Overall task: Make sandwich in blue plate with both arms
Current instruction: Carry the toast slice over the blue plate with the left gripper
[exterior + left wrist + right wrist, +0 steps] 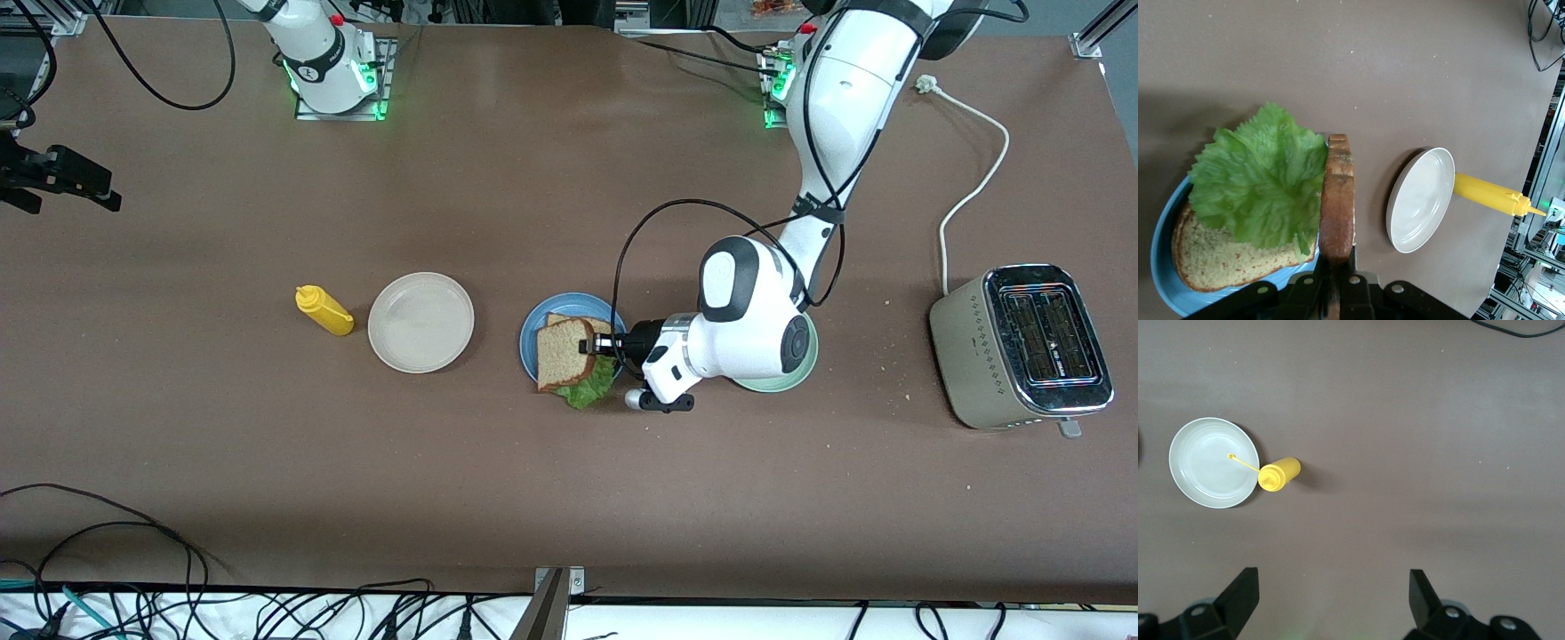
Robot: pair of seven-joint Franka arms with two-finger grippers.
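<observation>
Your left end effector [594, 345] grips the top bread slice [564, 353] on edge over the blue plate [533, 333], lettuce [1261, 183] and bottom slice [1211, 257] directly beneath. Right end effector [1331, 597] waits wide apart, high above the table.

Tabletop [551, 196]: matt brown, smooth, w/ a few pale crumbs. Blue plate [1165, 267] under left hand [1336, 280]: glossy, glazed look. Bread slice [1338, 200] pinched in that hand: rough grainy crumb, darker smooth crust; lettuce [1258, 187] just beside it ruffled, veined, slight sheen. White plate [1208, 463] glossy. Yellow bottle [1279, 475]: smooth plastic. Toaster [1022, 347]: shiny metal top, matt beige sides. Right hand [1331, 600]: matt black plastic.
</observation>
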